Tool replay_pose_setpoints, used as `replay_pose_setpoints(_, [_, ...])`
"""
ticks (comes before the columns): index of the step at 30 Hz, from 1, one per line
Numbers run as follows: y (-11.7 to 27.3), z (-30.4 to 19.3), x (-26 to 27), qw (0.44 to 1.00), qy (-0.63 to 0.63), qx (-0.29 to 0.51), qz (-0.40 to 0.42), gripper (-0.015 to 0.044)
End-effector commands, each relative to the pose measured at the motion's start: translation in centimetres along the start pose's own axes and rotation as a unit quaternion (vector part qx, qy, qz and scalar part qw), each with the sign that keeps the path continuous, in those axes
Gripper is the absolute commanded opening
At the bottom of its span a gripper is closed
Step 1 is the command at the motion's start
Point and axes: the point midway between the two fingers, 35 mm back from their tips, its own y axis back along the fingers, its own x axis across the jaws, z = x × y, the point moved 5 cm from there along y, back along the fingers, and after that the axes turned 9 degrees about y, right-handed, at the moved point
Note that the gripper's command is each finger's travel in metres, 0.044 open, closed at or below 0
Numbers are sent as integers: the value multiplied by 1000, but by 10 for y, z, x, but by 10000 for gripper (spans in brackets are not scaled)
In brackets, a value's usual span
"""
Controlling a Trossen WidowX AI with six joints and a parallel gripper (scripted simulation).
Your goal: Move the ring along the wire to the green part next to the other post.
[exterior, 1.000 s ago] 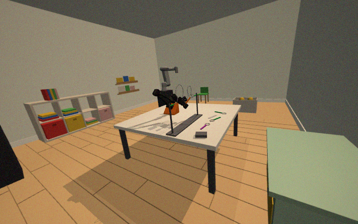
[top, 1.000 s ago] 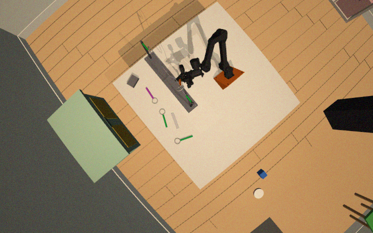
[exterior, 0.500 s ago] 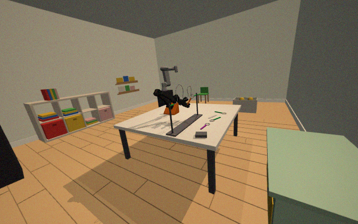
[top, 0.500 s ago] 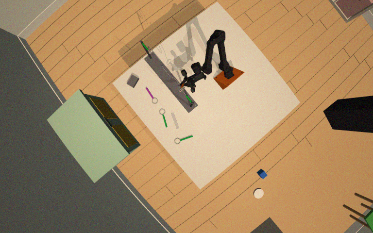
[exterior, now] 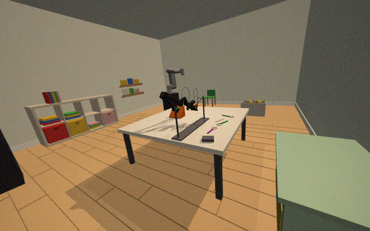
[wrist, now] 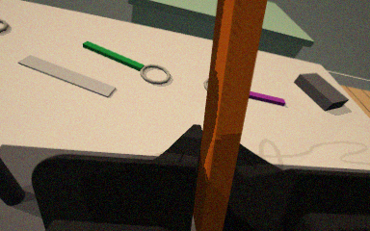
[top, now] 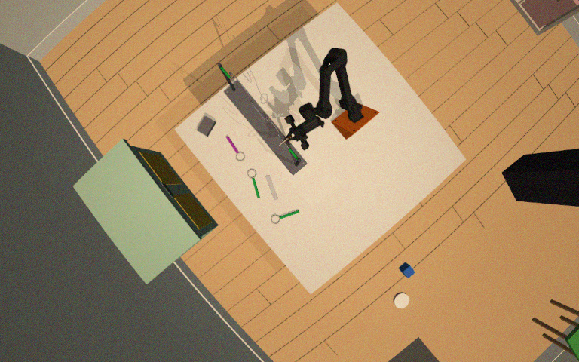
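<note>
My gripper (top: 289,136) (exterior: 196,106) (wrist: 201,133) is shut on the orange handle (exterior: 196,103) (wrist: 233,96), which stands upright between the fingers in the wrist view. The ring (exterior: 199,98) is above the handle in the exterior view, close to the inner end of the green part (top: 293,154) by the post (exterior: 203,109). It looks nearly edge-on in the top view; whether it touches the wire is too small to tell. The other green part (top: 225,72) (exterior: 178,108) is by the other post (exterior: 177,122). The thin grey wire (exterior: 185,87) rises in tall loops between them. The ring is out of the wrist view.
Both posts stand on a long dark base (top: 256,116) (exterior: 192,128). On the table lie a purple-handled ring (top: 233,145) (wrist: 270,98), two green-handled rings, a grey strip (top: 271,187) (wrist: 67,76) and a dark block (top: 206,124) (exterior: 207,139) (wrist: 321,91).
</note>
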Motion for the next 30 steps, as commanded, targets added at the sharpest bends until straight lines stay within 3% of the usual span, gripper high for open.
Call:
replay_pose_setpoints(1, [2, 1, 12, 1000, -26, 5, 14, -150])
replay_pose_setpoints(30, [9, 12, 47, 997, -65, 7, 32, -150])
